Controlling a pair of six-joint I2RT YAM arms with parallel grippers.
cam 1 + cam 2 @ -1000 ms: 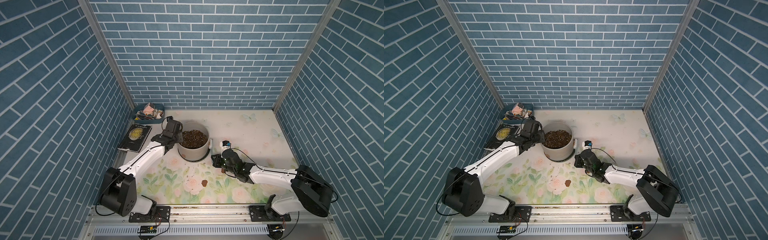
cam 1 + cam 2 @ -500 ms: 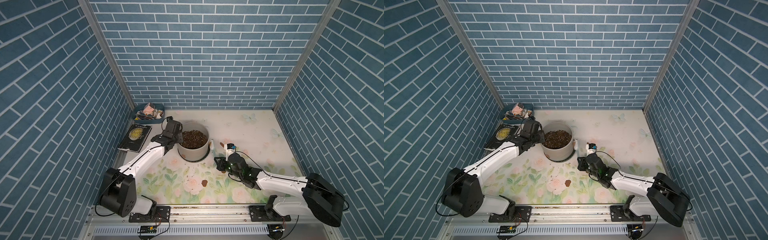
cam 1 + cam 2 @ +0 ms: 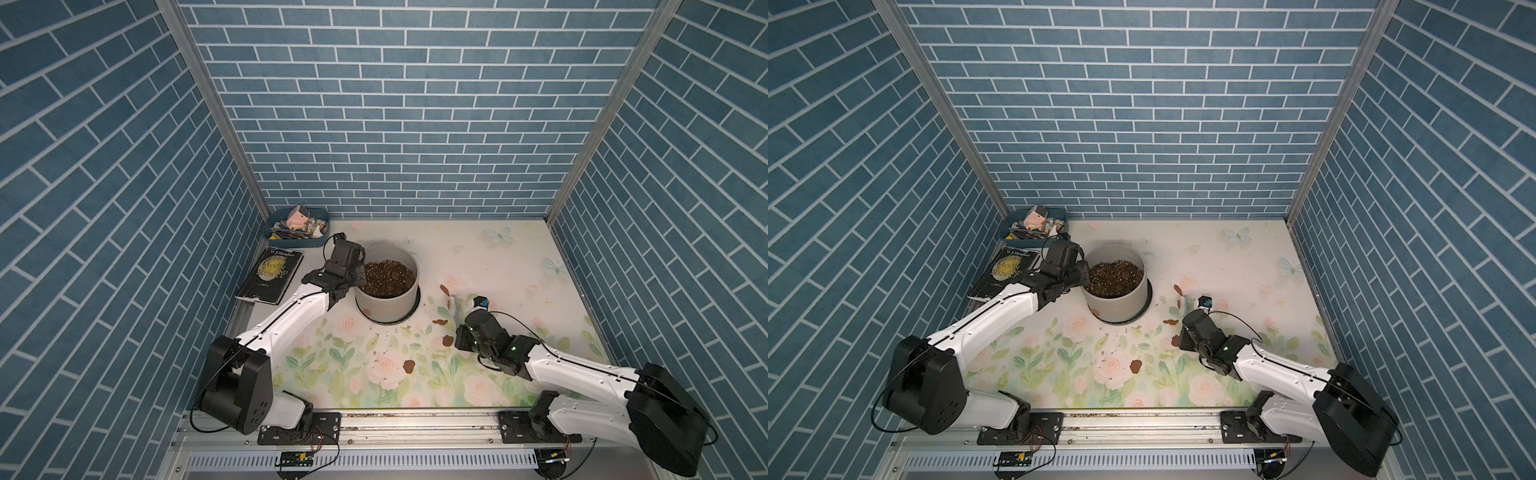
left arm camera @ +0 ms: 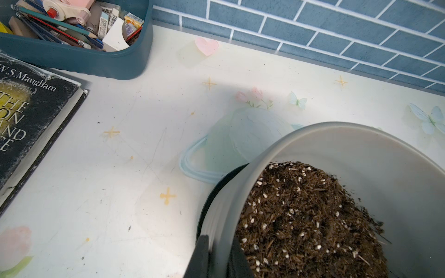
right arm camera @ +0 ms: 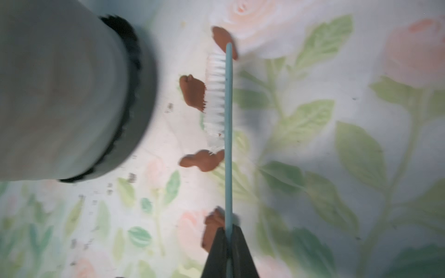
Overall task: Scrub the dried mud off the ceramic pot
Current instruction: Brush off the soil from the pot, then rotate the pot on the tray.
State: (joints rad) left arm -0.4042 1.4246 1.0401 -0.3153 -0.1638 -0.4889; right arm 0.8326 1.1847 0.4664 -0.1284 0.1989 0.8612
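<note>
Firmly, the pot [image 3: 386, 305], beside the book [image 3: 272, 274], is clamped at its rim by the left gripper [image 4: 218, 240]; the brush [image 5: 228, 134] is clenched in the right gripper [image 5: 228, 231], near mud [image 5: 193, 93] scattered on the mat [image 3: 498, 266].

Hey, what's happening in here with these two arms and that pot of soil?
The left gripper is clamped on the rim of the grey ceramic pot, apparently steadying it. The right gripper holds a teal brush by its handle, bristles facing the pot but clear of it. Several reddish-brown flakes of dried mud lie on the floral mat beside the brush, so some scrubbing seems already done.
</note>
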